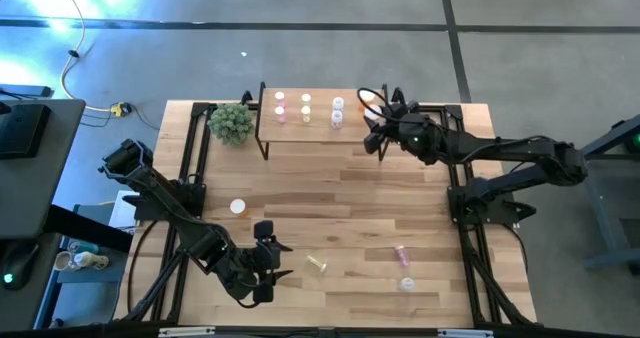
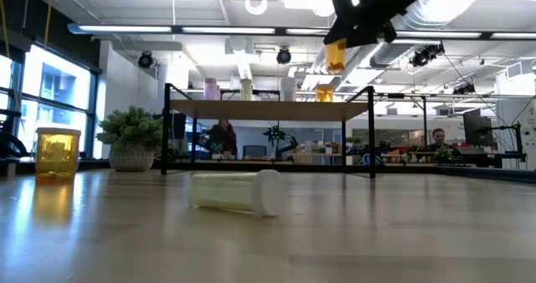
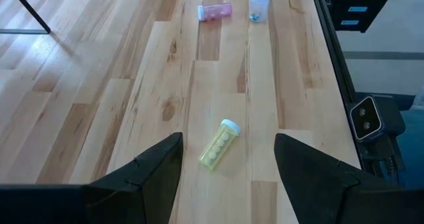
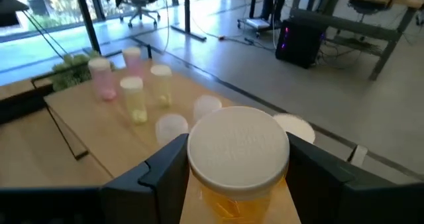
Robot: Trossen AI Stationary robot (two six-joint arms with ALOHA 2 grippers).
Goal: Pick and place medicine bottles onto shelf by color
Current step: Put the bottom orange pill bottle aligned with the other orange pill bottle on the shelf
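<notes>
My right gripper (image 2: 336,47) is shut on an orange bottle with a white cap (image 4: 238,154), held above the right end of the light-wood shelf (image 1: 318,128). Upright on the shelf stand two pink bottles (image 4: 103,78), two yellow-green ones (image 4: 134,99), two clear ones (image 4: 173,126) and another orange one (image 2: 325,92). My left gripper (image 1: 283,261) is open and empty near the table's near edge. A yellow-green bottle (image 3: 219,143) lies on its side just ahead of the left gripper's fingers. My right gripper pinches the orange bottle between its two fingers (image 4: 165,168), one on each side of the body just under the white cap (image 4: 238,151). The fingers come from the side, tipped slightly down. The bottle hangs upright, lifted clear above the shelf top.
A pink bottle (image 1: 401,252) lies on the table at the near right, and a clear one (image 1: 407,283) is beside it. An orange bottle (image 2: 57,153) stands left of centre. A potted plant (image 1: 232,123) sits beside the shelf's left end.
</notes>
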